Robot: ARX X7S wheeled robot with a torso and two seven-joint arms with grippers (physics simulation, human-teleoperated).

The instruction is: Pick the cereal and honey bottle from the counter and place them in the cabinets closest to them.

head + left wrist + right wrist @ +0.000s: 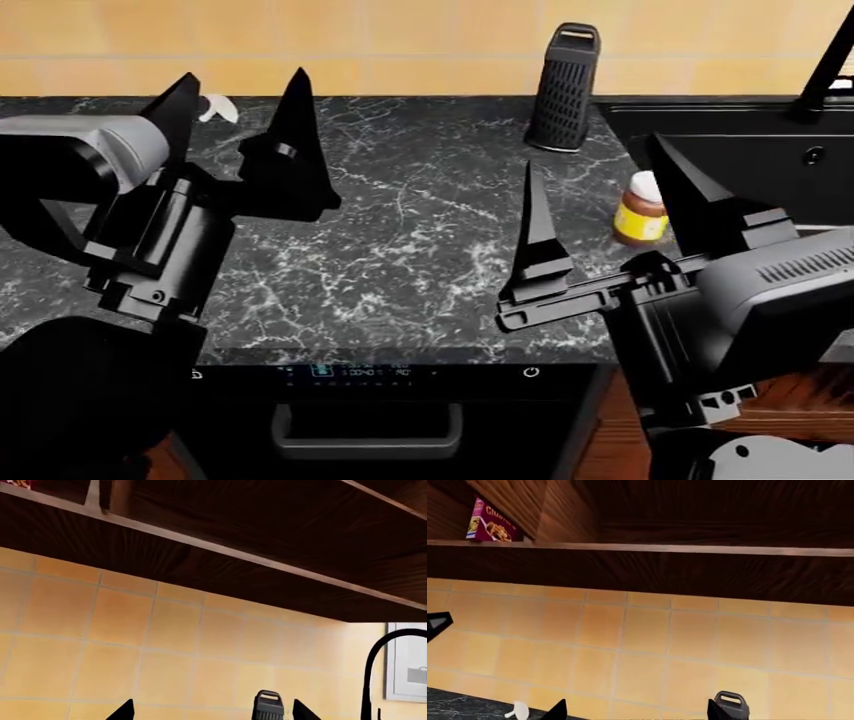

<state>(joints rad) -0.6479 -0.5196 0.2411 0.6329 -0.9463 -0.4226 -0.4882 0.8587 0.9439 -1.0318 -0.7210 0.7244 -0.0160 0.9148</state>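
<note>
Desk (400,250) wide, black marble. Cabinet (694,510) overhead; cereal (488,522) shelved inside at its far end. Left end effector (240,95) released, empty, clear of things. Right end effector (607,190) released, jaws raised and pointing at wall, not around honey (642,208). Grater (563,88) stands behind, apart. Judgement: lower straight, centre on body below cap, then squeeze; avoid tipping bottle.
</note>
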